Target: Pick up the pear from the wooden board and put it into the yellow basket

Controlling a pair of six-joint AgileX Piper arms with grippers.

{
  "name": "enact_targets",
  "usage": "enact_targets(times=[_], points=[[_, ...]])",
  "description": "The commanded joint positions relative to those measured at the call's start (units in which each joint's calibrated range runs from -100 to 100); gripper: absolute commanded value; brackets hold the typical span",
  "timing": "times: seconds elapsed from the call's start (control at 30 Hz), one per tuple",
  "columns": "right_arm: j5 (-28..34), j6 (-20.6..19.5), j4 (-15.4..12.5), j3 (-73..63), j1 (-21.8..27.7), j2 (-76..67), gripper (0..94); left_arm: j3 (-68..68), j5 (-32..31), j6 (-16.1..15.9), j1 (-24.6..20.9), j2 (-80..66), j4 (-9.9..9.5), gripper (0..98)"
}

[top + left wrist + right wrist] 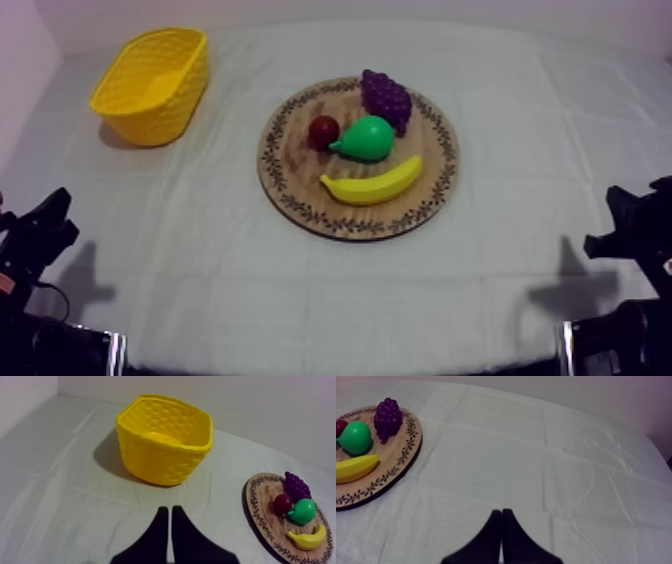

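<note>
A green pear [366,138] lies in the middle of the round wooden board [300,195], its stem end toward the small red fruit [322,131]. The yellow basket [152,84] stands at the table's far left with nothing in it. My left gripper [52,222] hovers well above the table at the left edge, far from both; its fingers [159,531] lie together as a narrow wedge over bare cloth, short of the basket [165,438]. My right gripper [612,222] hovers well above the table at the right edge, its fingers [495,531] also together, with the pear [355,437] far off to the side.
On the board a purple bunch of grapes [386,97] sits behind the pear and a banana [372,184] lies in front of it. Open cloth surrounds the board and stretches between board and basket.
</note>
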Motion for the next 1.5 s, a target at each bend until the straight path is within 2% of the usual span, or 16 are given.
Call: enact_targets(times=[0.0, 0.3, 0.67, 0.73, 0.83, 1.03, 1.3, 1.4, 1.47], points=[[0.0, 0.0, 0.0, 0.0, 0.0, 0.0, 0.3, 0.0, 0.1, -16.2, 1.8, -0.2, -0.28, 7.8], [0.0, 0.0, 0.0, 0.0, 0.0, 0.0, 0.3, 0.0, 0.1, -14.1, 1.8, -0.2, -0.27, 1.1], [0.0, 0.0, 0.0, 0.0, 0.0, 0.0, 0.3, 0.0, 2.0, -10.2, 1.8, -0.2, -0.13, 0.1], [0.0, 0.0, 0.0, 0.0, 0.0, 0.0, 0.3, 0.0, 2.1, -10.4, 1.2, 0.0, 0.25, 0.1], [0.0, 0.0, 0.0, 0.0, 0.0, 0.0, 0.3, -2.5, 2.6, -12.3, 0.4, 2.4, 2.03, 0.1], [0.0, 0.0, 0.0, 0.0, 0.0, 0.0, 0.3, -20.8, 6.0, -15.8, 1.4, 17.5, 3.02, 0.1], [0.0, 0.0, 0.0, 0.0, 0.0, 0.0, 0.3, -50.2, 6.2, -20.8, 7.5, 42.5, 2.88, 0.1], [0.0, 0.0, 0.0, 0.0, 0.0, 0.0, 0.3, -60.4, 6.8, -21.6, 10.7, 51.4, 1.65, 0.1], [0.0, 0.0, 0.0, 0.0, 0.0, 0.0, 0.3, -66.8, 8.0, -20.9, 13.5, 57.1, -0.39, 0.1]])
